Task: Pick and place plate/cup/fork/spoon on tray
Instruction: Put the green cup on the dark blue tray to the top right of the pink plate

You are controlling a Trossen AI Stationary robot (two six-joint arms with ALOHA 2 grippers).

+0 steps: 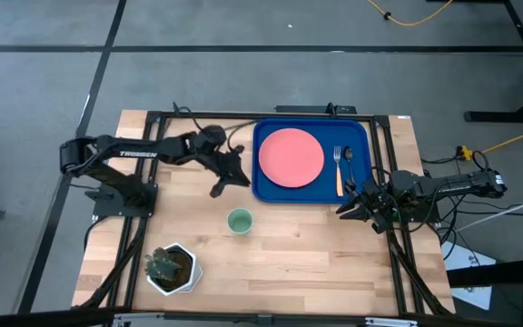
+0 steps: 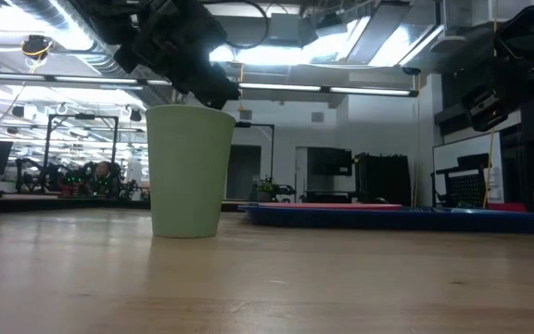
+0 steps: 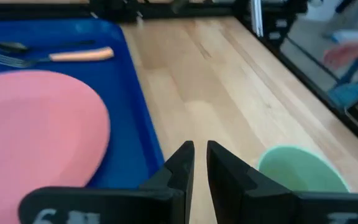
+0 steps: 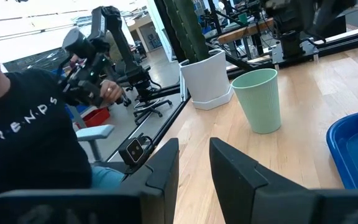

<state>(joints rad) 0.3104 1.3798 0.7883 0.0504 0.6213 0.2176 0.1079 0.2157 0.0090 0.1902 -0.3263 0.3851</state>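
The coral-pink plate (image 1: pixel 291 156) lies flat in the deep-blue tray (image 1: pixel 267 186) at the table's far right. The tan-handled fork (image 1: pixel 338 169) and the dark spoon (image 1: pixel 348 156) lie side by side in the tray, to the right of the plate. The pale green cup (image 1: pixel 239 221) stands upright on the table, near of the tray's left corner. My left gripper (image 1: pixel 232 180) hovers between the tray's left edge and the cup, its fingers (image 3: pixel 185 163) all but closed and empty. My right gripper (image 1: pixel 345 209) is near the tray's near right corner, pointing toward the cup (image 4: pixel 260 99), with a narrow gap and empty.
A white pot with a plant (image 1: pixel 171 268) stands at the near left. A dark metal frame (image 1: pixel 243 115) runs around the table. A person in a dark shirt (image 4: pixel 23 130) shows beyond the table in the right wrist view. Bare wood lies near of the tray.
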